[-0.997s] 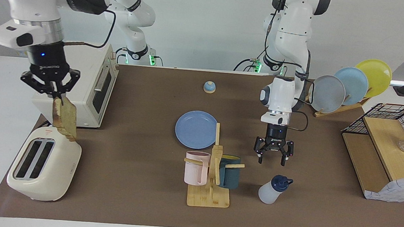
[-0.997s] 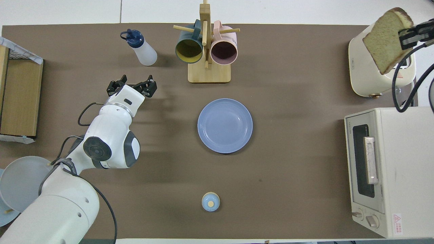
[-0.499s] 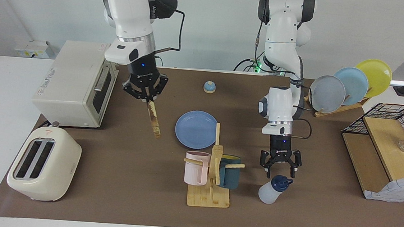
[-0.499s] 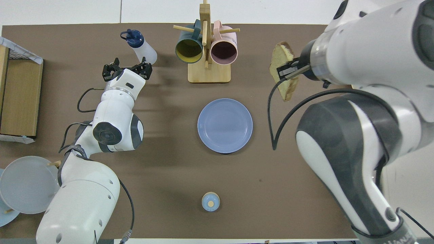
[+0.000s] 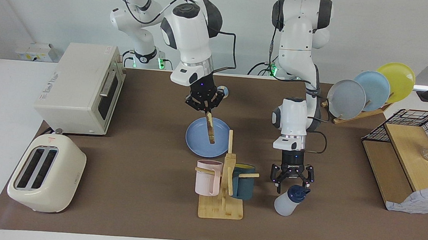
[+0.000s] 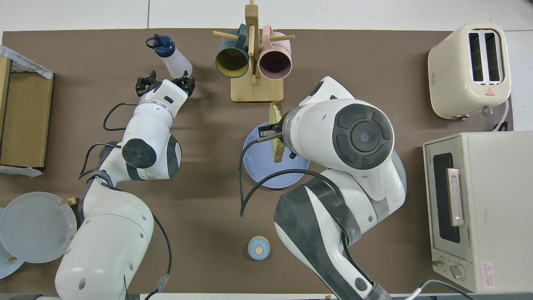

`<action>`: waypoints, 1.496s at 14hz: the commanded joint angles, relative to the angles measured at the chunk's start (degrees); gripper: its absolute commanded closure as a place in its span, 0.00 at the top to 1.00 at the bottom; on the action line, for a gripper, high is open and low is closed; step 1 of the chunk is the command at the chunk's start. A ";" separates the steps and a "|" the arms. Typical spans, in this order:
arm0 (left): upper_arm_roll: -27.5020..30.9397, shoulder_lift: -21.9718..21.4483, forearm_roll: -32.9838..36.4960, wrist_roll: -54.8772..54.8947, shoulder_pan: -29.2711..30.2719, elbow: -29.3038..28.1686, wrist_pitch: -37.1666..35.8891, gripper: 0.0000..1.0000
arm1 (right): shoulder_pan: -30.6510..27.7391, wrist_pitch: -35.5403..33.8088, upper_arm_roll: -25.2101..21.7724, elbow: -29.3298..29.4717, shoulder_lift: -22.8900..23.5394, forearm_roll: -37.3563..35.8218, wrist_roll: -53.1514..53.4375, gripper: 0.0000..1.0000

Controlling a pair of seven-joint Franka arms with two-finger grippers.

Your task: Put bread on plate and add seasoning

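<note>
Right gripper (image 5: pixel 206 110) clamps bread (image 5: pixel 210 128) edge-down over plate (image 5: pixel 197 138), ready to lay flat; left gripper (image 5: pixel 291 180), fingers spread, nears seasoning (image 5: pixel 287 201) bottle for pickup.

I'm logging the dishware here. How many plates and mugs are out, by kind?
Flat blue plate on the table: 1
Plates upright in the rack, grey-blue, light-blue, yellow: 3
Mugs on the wooden stand, pink and dark teal: 2
Total: 6
</note>
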 commanded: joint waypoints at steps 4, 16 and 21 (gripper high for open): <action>-0.06 0.44 2.03 0.09 0.35 2.54 -4.61 1.00 | 2.35 16.38 -0.16 -12.54 -1.18 1.17 7.42 0.00; -4.80 1.23 4.31 0.09 6.22 7.11 -8.92 1.00 | 0.17 22.10 -0.16 -22.56 -3.90 1.17 7.61 0.00; -8.06 7.20 4.40 -1.76 10.19 14.40 -6.81 1.00 | -1.42 22.19 -0.16 -24.59 -4.61 1.17 7.96 0.00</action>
